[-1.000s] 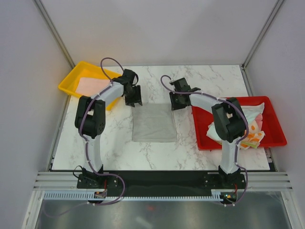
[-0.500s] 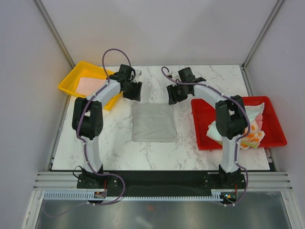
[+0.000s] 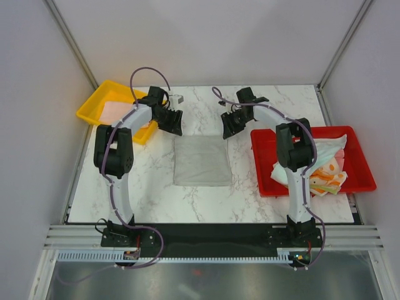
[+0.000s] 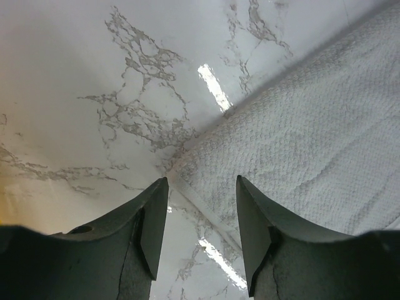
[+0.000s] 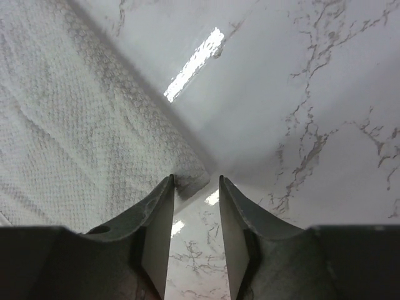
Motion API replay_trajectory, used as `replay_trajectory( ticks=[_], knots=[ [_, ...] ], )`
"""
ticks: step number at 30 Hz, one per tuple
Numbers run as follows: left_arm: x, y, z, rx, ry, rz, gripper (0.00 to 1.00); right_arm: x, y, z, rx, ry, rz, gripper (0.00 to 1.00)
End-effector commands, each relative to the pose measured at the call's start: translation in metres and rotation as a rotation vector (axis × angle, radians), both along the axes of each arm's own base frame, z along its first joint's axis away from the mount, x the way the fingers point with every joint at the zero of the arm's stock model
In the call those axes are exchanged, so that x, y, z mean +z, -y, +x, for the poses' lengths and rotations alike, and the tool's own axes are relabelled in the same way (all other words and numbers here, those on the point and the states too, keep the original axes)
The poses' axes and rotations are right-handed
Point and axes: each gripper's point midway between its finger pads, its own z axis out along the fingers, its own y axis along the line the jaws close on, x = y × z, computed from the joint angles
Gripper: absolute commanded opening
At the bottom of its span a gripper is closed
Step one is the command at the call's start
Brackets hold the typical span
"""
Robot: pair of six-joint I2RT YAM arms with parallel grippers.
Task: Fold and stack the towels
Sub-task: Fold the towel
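A grey towel (image 3: 200, 160) lies flat, folded, in the middle of the marble table. My left gripper (image 3: 173, 124) hovers open above its far left corner (image 4: 187, 164); that corner lies between the open jaws, untouched. My right gripper (image 3: 229, 128) is open above the far right corner (image 5: 190, 178). A pink towel (image 3: 117, 110) lies in the yellow tray (image 3: 91, 103). Several crumpled towels, mint, pink and cream with orange shapes (image 3: 327, 172), lie in the red tray (image 3: 359, 159).
The yellow tray stands at the far left of the table and the red tray at the right edge. White walls enclose the table on three sides. Bare marble (image 3: 206, 106) lies behind the grey towel.
Both grippers have let go of the grey towel's far edge and drawn back a little. The towel now lies flat on the table.
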Motion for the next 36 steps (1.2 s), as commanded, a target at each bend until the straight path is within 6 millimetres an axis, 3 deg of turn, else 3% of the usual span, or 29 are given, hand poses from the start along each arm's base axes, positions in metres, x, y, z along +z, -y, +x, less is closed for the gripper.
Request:
replay_trajectory(
  ticks=[1,14,20,27,32,36],
  knots=[
    [0.004,0.0,-0.001,-0.078,0.001,-0.087,0.55,0.009,-0.007,0.003,0.077,0.003,0.092,0.4],
    [-0.011,0.001,-0.005,-0.112,-0.065,-0.117,0.48,0.007,-0.012,0.004,0.118,-0.019,0.138,0.39],
    [-0.014,-0.002,0.001,-0.096,-0.061,-0.094,0.43,0.007,-0.007,0.009,0.1,-0.014,0.129,0.2],
    [-0.016,-0.003,0.008,-0.089,-0.054,-0.082,0.5,0.005,-0.006,0.009,0.095,-0.021,0.132,0.01],
    [-0.021,-0.001,0.006,-0.093,-0.069,-0.088,0.46,0.001,-0.007,0.008,0.089,-0.034,0.134,0.0],
    [-0.021,0.002,0.007,-0.1,-0.068,-0.099,0.32,0.001,-0.005,0.009,0.083,-0.033,0.125,0.0]
  ],
)
